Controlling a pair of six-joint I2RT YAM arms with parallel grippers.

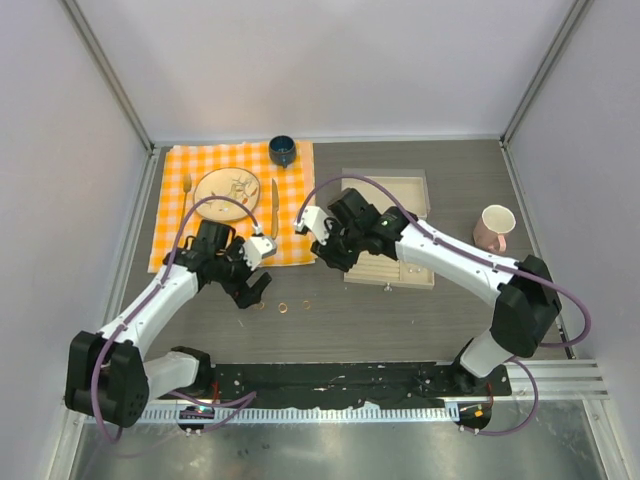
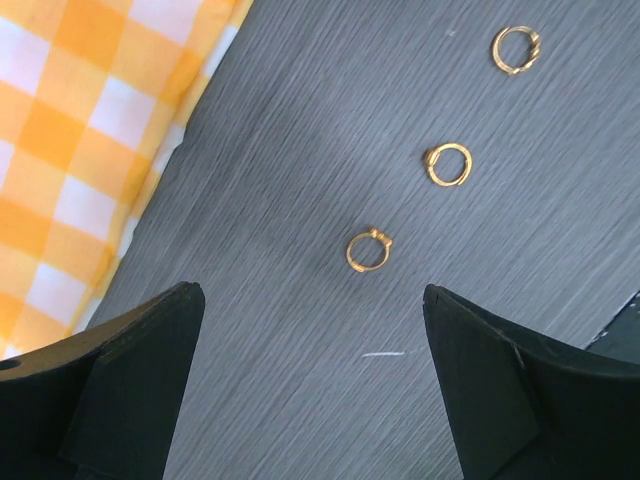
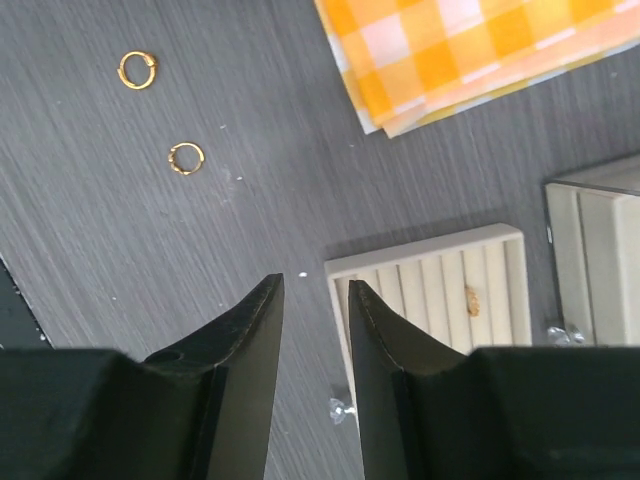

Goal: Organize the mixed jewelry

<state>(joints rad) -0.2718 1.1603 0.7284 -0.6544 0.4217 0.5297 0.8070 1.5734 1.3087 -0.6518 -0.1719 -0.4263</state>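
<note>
Under the wide-open left hand [image 2: 310, 296], three gold rings [image 2: 448, 164] lie on the table [image 2: 300, 120].

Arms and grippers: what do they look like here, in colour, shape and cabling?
The left arm and right arm have white link shells between black joints, with a purple cable looping along each. The left gripper and right gripper are black, each with a white block behind it; the fingers are matte black wedges.
</note>
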